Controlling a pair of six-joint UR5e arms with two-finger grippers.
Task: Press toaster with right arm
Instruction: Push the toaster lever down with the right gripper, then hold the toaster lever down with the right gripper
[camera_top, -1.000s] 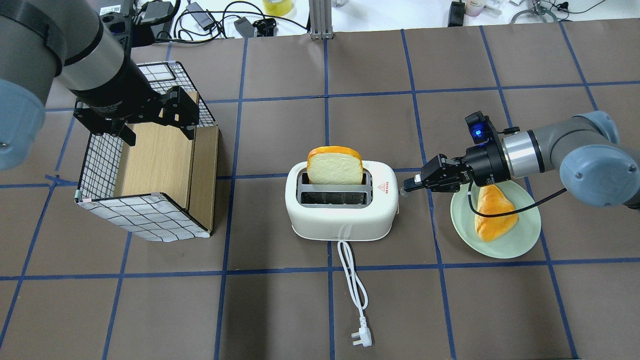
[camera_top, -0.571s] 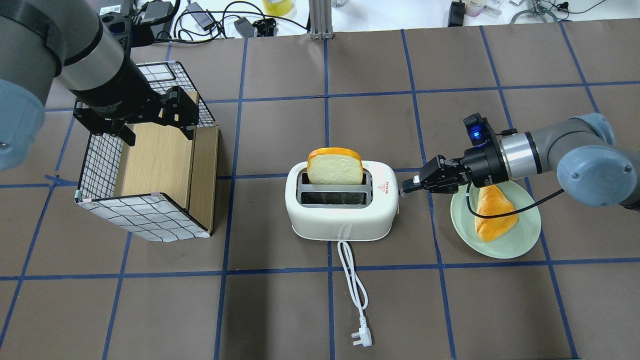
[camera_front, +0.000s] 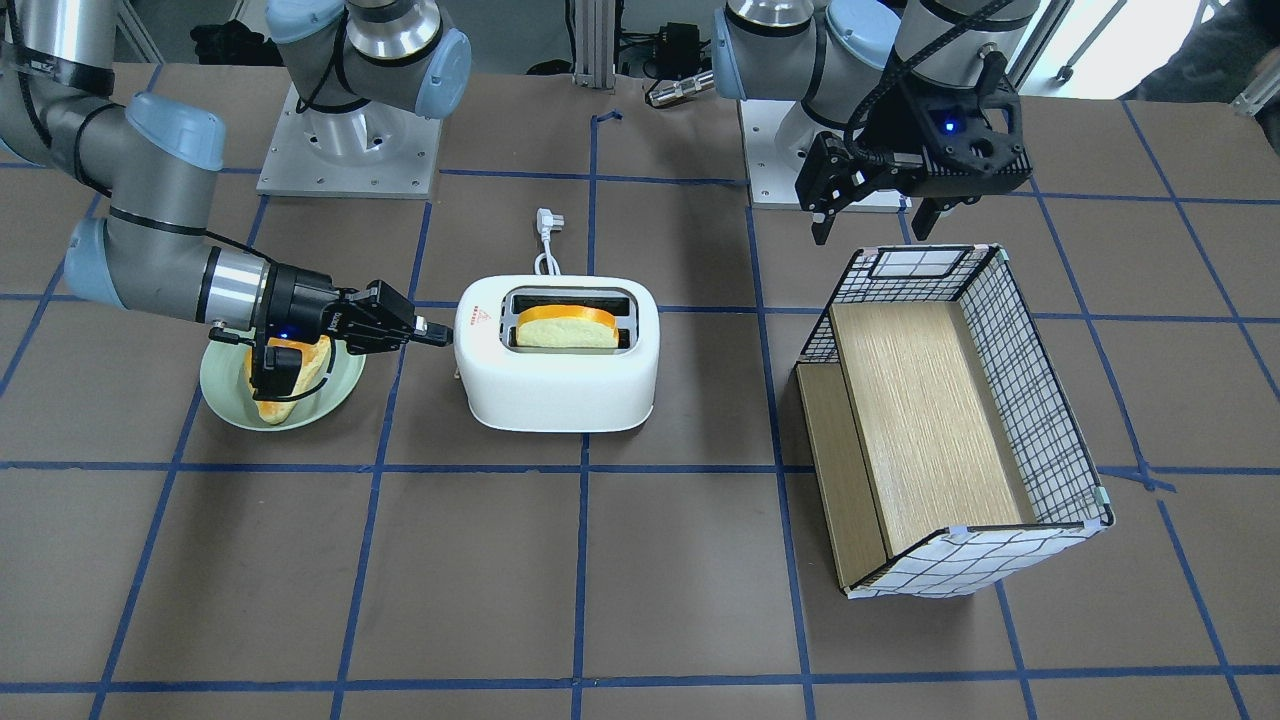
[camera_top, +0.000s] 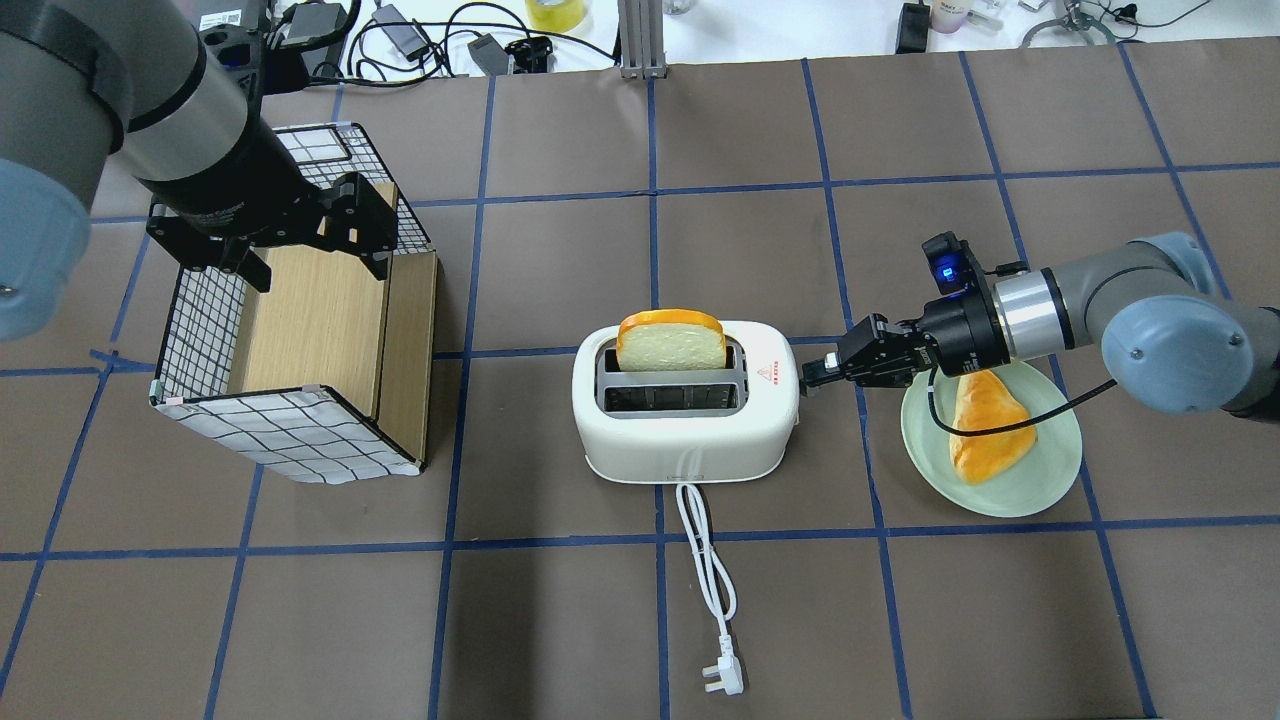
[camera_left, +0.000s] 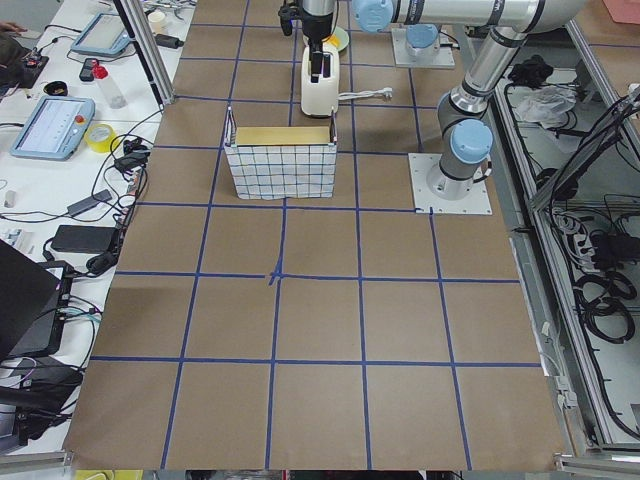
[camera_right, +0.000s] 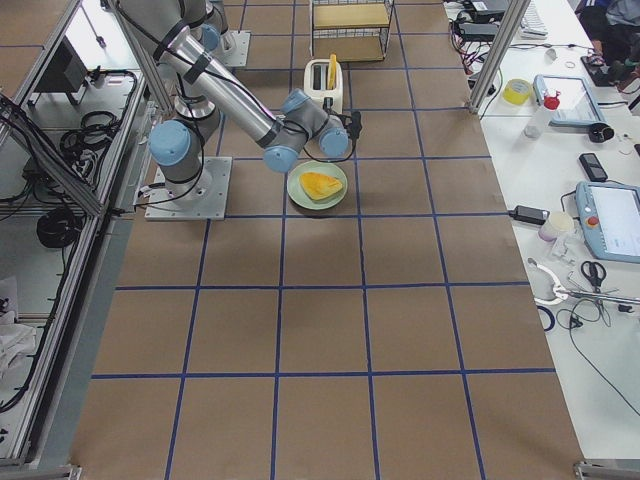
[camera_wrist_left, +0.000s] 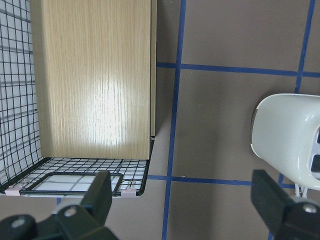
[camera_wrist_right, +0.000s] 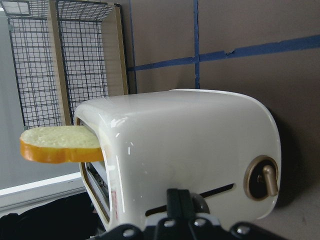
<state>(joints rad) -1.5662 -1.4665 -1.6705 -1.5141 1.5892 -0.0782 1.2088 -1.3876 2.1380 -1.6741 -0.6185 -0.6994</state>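
The white toaster (camera_top: 690, 445) stands mid-table with its red triangle mark facing my right gripper; it also shows in the front view (camera_front: 560, 385) and the right wrist view (camera_wrist_right: 200, 145). A bread slice (camera_top: 670, 345) sticks up out of its far slot. My right gripper (camera_top: 808, 378) is shut and empty, its tip touching the toaster's end at the lever slot; it also shows in the front view (camera_front: 440, 338). My left gripper (camera_top: 315, 262) is open and empty, high over the wire basket (camera_top: 290, 430).
A green plate (camera_top: 1050, 480) with a piece of bread (camera_top: 985, 425) lies under my right wrist. The toaster's white cord (camera_top: 710, 570) and plug (camera_top: 725, 680) run toward the near edge. A brass dial (camera_wrist_right: 262, 177) sits beside the lever slot.
My right gripper has pushed down at the toaster's end. The bread slice has sunk lower into its slot. The left arm has not moved.
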